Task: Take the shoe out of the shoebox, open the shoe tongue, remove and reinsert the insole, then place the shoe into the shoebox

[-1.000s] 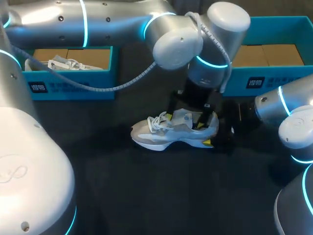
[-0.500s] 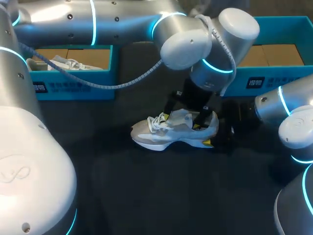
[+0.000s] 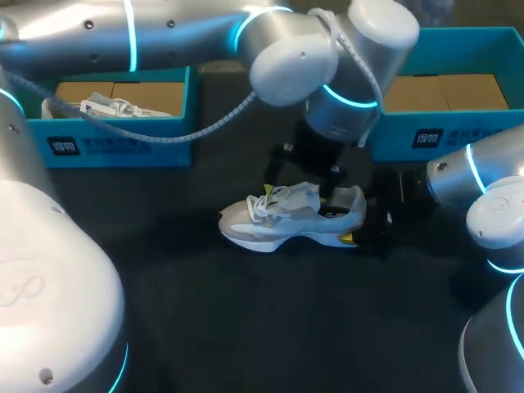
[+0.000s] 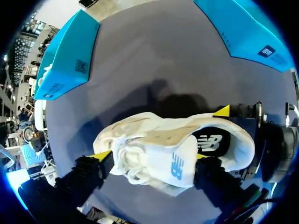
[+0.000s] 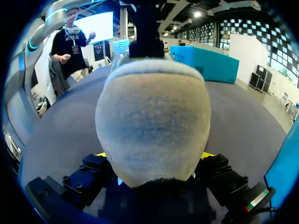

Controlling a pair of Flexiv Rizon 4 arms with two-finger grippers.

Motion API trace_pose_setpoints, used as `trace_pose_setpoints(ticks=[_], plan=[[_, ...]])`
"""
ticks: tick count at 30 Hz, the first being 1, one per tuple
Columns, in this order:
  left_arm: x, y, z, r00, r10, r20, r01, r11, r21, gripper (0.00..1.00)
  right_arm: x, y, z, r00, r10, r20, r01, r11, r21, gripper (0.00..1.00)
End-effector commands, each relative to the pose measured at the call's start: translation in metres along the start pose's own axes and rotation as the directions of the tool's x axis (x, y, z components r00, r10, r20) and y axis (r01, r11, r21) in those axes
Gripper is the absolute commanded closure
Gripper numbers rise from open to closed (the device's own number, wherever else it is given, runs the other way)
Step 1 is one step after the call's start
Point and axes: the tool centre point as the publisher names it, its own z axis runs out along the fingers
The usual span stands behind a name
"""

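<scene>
This looks like a robot lab bench. Two silver arms with glowing blue rings, the left arm (image 3: 164, 33) coming in from 10 o'clock and the right arm (image 3: 483, 184) from 4 o'clock, hang over a dark grey table (image 3: 246, 327). A blue box (image 3: 123, 146) stands at 10 o'clock and a second box (image 3: 446, 135) at 2 o'clock, with a pale shoe (image 3: 282, 225) at the centre.

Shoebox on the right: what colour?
The shoebox is teal outside, brown cardboard inside; head view shows it best.

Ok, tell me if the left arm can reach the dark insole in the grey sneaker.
Probably yes: the dark insole lies exposed in the grey sneaker's opening, right beside the left gripper.
</scene>
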Motion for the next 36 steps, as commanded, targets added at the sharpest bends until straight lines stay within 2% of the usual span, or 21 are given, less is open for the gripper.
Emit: trace_pose_setpoints(ticks=[1, 2, 3, 4, 6, 7, 13, 22, 28, 36], plan=[[-0.015, 0.001, -0.003, 0.997, -0.001, -0.075, 0.000, 1.000, -0.019, 0.37, 0.002, -0.003, 0.006, 1.000, 0.001, 0.002, -0.001, 1.000, 0.004, 1.00], [-0.016, 0.001, -0.003, 0.996, 0.002, -0.089, -0.004, 1.000, -0.030, 0.56, 0.002, -0.003, 0.006, 1.000, 0.001, 0.002, -0.001, 1.000, 0.004, 1.00], [-0.017, 0.002, -0.004, 0.995, 0.001, -0.101, -0.005, 0.999, -0.042, 0.67, 0.002, -0.003, 0.006, 1.000, 0.001, 0.002, -0.001, 1.000, 0.004, 1.00], [-0.018, 0.002, -0.004, 0.994, 0.001, -0.113, -0.007, 0.999, -0.050, 0.72, 0.002, -0.003, 0.006, 1.000, 0.001, 0.002, -0.001, 1.000, 0.004, 1.00], [-0.019, 0.002, -0.005, 0.990, 0.003, -0.143, -0.013, 0.998, -0.068, 0.95, 0.002, -0.003, 0.006, 1.000, 0.001, 0.002, -0.001, 1.000, 0.004, 1.00], [-0.020, 0.003, -0.005, 0.987, 0.009, -0.158, -0.022, 0.996, -0.081, 1.00, 0.002, -0.003, 0.006, 1.000, 0.001, 0.002, -0.001, 1.000, 0.004, 1.00], [-0.027, 0.007, -0.006, 0.960, 0.026, -0.278, -0.071, 0.986, -0.153, 1.00, 0.002, -0.003, 0.006, 1.000, 0.001, 0.002, -0.001, 1.000, 0.004, 1.00], [-0.049, 0.010, -0.007, 0.942, -0.011, -0.334, -0.050, 0.983, -0.175, 1.00, 0.002, -0.003, 0.006, 1.000, 0.001, 0.002, -0.001, 1.000, 0.004, 1.00], [-0.067, 0.013, -0.004, 0.942, -0.057, -0.330, -0.002, 0.985, -0.175, 1.00, 0.002, -0.003, 0.006, 1.000, 0.001, 0.002, -0.001, 1.000, 0.004, 1.00], [-0.091, 0.014, 0.017, 0.945, -0.129, -0.301, 0.067, 0.976, -0.208, 1.00, 0.002, -0.003, 0.006, 1.000, 0.001, 0.002, -0.001, 1.000, 0.004, 1.00]])
